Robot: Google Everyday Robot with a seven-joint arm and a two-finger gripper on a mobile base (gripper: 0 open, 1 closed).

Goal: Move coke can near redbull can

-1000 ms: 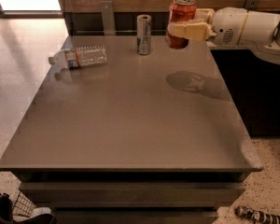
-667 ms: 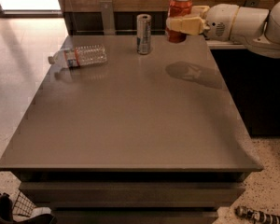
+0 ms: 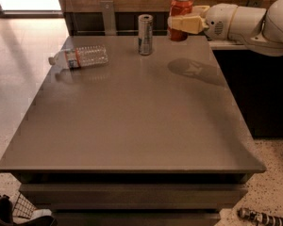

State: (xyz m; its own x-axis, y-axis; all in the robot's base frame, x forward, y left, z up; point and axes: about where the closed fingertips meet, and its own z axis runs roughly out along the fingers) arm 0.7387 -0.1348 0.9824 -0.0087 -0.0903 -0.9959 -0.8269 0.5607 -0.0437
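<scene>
The red coke can (image 3: 180,8) is upright in my gripper (image 3: 180,22), held above the far right part of the grey table (image 3: 132,121). The cream fingers (image 3: 187,23) are shut around the can's lower half. The redbull can (image 3: 145,34), slim and silver with blue patches, stands upright on the table's far edge, a short way left of the held can. My white arm (image 3: 245,22) reaches in from the right.
A clear plastic bottle (image 3: 80,57) lies on its side at the far left of the table. A dark counter (image 3: 254,88) stands along the table's right side. A wooden wall runs behind the table. The gripper's shadow (image 3: 193,70) falls on the table below it.
My gripper with the coke can has shifted slightly toward the back of the table. The redbull can and the bottle have not moved.
</scene>
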